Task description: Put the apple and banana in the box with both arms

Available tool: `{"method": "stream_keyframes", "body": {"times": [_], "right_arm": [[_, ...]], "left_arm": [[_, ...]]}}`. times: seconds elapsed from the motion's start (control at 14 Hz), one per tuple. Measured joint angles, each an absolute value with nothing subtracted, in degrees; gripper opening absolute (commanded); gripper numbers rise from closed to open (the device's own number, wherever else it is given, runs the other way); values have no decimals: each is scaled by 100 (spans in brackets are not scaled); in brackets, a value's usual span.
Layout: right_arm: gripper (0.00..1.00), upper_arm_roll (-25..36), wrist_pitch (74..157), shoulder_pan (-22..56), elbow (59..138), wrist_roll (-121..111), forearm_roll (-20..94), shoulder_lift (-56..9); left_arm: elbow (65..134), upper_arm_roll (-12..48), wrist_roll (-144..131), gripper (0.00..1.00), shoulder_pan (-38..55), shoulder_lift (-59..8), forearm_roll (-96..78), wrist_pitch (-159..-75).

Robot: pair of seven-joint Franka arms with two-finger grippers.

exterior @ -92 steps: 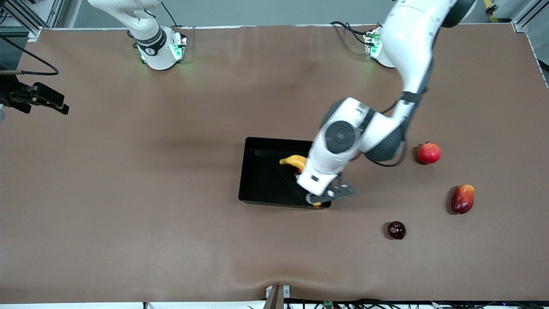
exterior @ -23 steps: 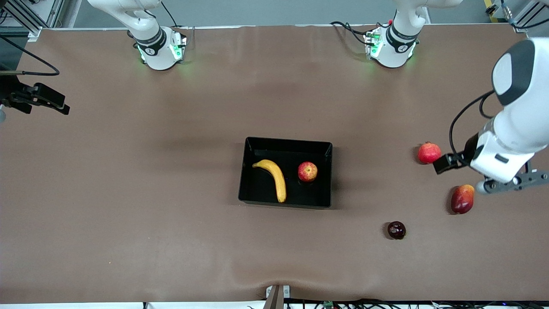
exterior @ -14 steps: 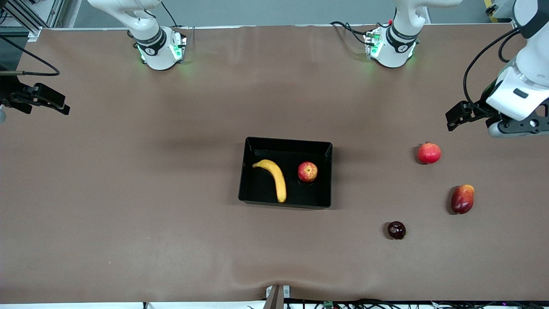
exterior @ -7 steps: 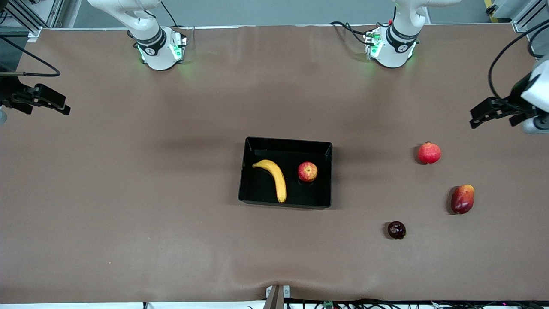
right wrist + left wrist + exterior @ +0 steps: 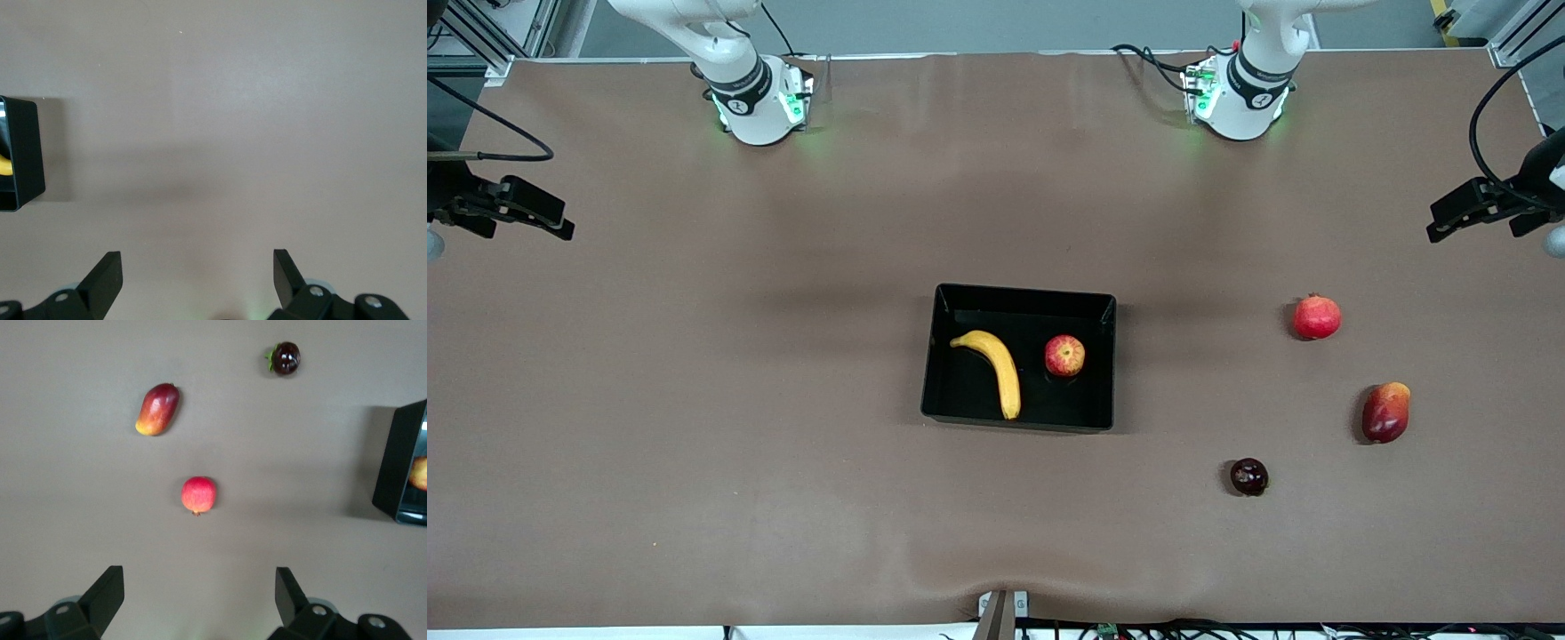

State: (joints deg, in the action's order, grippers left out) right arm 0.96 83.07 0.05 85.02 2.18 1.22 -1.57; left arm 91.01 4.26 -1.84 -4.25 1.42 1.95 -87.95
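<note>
The black box point(image 5: 1023, 302) sits mid-table. The yellow banana point(image 5: 991, 369) and the red apple point(image 5: 1064, 356) lie inside it, side by side and apart. My left gripper point(image 5: 200, 593) is open and empty, up over bare table at the left arm's end; its hand point(image 5: 1489, 203) shows at the edge of the front view. The left wrist view shows a corner of the box point(image 5: 400, 463). My right gripper point(image 5: 198, 270) is open and empty, up over bare table at the right arm's end, its hand point(image 5: 507, 204) at the view's edge. The box's end point(image 5: 23, 153) shows there too.
A red pomegranate point(image 5: 1317, 316), a red-yellow mango-like fruit point(image 5: 1385, 412) and a small dark fruit point(image 5: 1249, 476) lie on the table between the box and the left arm's end. All three show in the left wrist view: pomegranate point(image 5: 199, 495), mango-like fruit point(image 5: 157, 409), dark fruit point(image 5: 285, 358).
My left arm has left the box, where the apple now lies, and swung over the loose fruit out to its end of the table. The right arm has not moved.
</note>
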Motion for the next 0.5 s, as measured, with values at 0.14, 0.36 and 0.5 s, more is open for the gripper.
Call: {"method": "stream_keyframes", "body": {"times": [0.14,0.36,0.5], "right_arm": [[100,98,8307,5,8502,218,122,-158],[100,114,8307,4,8502,218,122,-158],[100,116,8307,3,8502,218,122,-158]], "left_arm": [[9096,502,-184,100,-457,222,195,-8724],[9093,494,-184,100,-459,319,195,-8602],[9050,494,-183,100,-458,359,195,-8588]]}}
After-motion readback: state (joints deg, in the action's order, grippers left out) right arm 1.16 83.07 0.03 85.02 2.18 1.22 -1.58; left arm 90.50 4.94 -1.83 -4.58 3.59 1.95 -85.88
